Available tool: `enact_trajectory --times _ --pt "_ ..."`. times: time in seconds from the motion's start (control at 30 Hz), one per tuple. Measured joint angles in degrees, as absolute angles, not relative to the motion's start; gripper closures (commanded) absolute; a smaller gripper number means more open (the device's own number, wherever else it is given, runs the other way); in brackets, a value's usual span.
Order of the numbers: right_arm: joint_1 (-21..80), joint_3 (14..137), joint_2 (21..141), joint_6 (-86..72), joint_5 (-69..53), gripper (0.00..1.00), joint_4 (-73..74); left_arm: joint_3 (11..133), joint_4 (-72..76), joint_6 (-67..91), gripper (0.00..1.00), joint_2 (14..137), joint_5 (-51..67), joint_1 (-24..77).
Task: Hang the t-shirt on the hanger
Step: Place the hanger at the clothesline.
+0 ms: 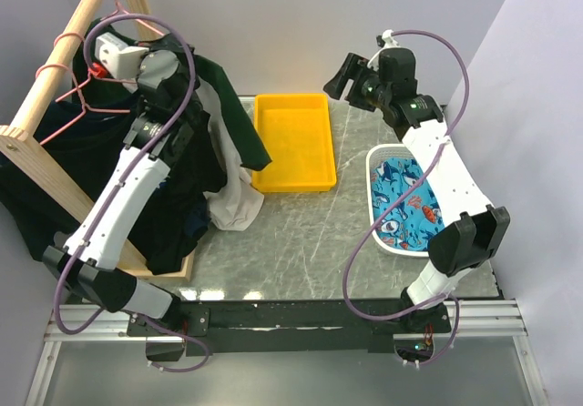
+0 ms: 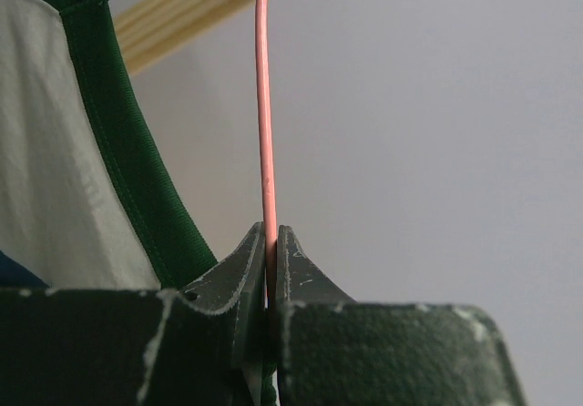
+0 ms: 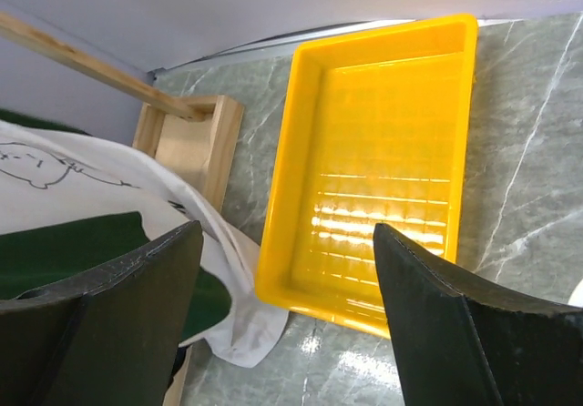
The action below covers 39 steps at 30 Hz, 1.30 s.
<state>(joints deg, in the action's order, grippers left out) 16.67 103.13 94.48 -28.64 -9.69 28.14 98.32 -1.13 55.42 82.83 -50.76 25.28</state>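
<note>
We're clamping the left fingers [image 2: 239, 269] on the hanger [image 2: 265, 106] wire up by the wooden rail [image 1: 55, 87], with the t-shirt [image 2: 118, 151] hanging just beside it. We're hovering the right fingers [image 3: 127, 315] wide apart above the yellow tray [image 3: 383, 133].

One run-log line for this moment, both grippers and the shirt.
left gripper: shut on hanger | right gripper: open, empty, facing yellow tray | t-shirt: draped beside wooden rack
</note>
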Motion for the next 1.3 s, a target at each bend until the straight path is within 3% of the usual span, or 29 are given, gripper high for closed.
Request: enact_trajectory --times 0.67,1.0,1.2,1.23,1.27,1.3 --pt "19.35 103.13 96.25 -27.07 -9.76 0.14 28.80 89.17 -1.56 62.94 0.97 77.47 -50.19 22.13" --pt "28.77 99.24 95.20 -20.99 -14.13 0.09 25.61 87.24 -2.44 64.18 0.95 77.41 -49.78 22.04" --pt "32.93 96.66 94.13 -19.62 -16.93 0.09 22.63 86.67 -3.49 64.18 0.80 77.49 -50.06 21.71" --pt "33.39 96.64 94.13 -19.57 -17.08 0.08 22.31 86.67 -3.70 64.16 0.76 77.49 -50.06 21.65" --pt "33.82 96.62 94.08 -19.49 -17.19 0.07 21.96 86.67 -3.84 64.14 0.63 77.49 -50.04 21.61" --pt "34.06 96.62 94.02 -19.42 -17.19 0.07 21.78 86.67 -3.79 64.14 0.58 77.49 -50.04 21.54"
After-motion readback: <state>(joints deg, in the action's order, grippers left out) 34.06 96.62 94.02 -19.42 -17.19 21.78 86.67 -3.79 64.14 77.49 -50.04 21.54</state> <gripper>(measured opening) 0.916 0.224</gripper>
